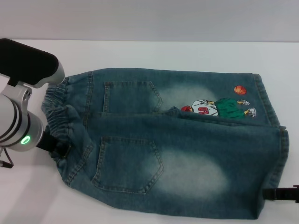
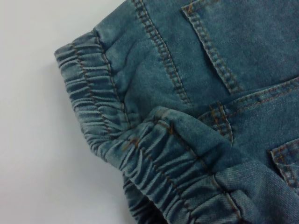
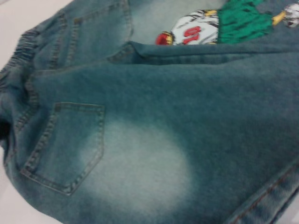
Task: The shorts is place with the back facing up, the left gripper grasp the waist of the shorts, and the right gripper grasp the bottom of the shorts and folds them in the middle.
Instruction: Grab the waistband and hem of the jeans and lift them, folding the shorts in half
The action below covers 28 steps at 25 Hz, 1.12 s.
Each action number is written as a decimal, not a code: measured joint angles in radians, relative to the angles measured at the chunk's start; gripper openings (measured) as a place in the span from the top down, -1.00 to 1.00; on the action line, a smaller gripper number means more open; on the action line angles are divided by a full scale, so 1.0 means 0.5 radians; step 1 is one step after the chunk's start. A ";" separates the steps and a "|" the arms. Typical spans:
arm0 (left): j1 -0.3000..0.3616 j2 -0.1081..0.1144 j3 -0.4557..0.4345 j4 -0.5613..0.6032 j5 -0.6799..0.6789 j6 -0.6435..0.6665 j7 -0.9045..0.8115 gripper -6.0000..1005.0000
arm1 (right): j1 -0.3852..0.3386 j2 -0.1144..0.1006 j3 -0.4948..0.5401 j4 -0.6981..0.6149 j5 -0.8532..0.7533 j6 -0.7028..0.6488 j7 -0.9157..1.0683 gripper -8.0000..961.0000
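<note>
The shorts lie back up on the white table, two back pockets showing. The near leg overlaps the far leg and covers part of the cartoon patch. The ruffled waist is at the left, and the leg hems are at the right. My left gripper sits at the near part of the waist, its black claw partly under the denim and pinching it. In the left wrist view the waistband is puckered up into a raised fold. My right gripper touches the near leg's hem; that leg fills the right wrist view.
The white table runs behind the shorts and shows bare at the front left. A small black part of the left arm hangs at the left edge.
</note>
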 joint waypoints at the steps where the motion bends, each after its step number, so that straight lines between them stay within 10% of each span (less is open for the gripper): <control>1: 0.000 0.000 -0.001 0.000 0.000 0.001 0.000 0.62 | 0.007 0.000 -0.001 -0.002 0.002 0.003 -0.004 -0.17; 13: 0.007 0.000 -0.014 -0.001 0.000 0.040 0.000 0.62 | 0.054 0.000 -0.004 -0.034 0.025 0.019 -0.008 0.82; 28: 0.000 0.000 -0.008 0.021 0.000 0.047 0.000 0.62 | 0.054 0.000 0.012 -0.032 0.005 0.004 0.007 0.88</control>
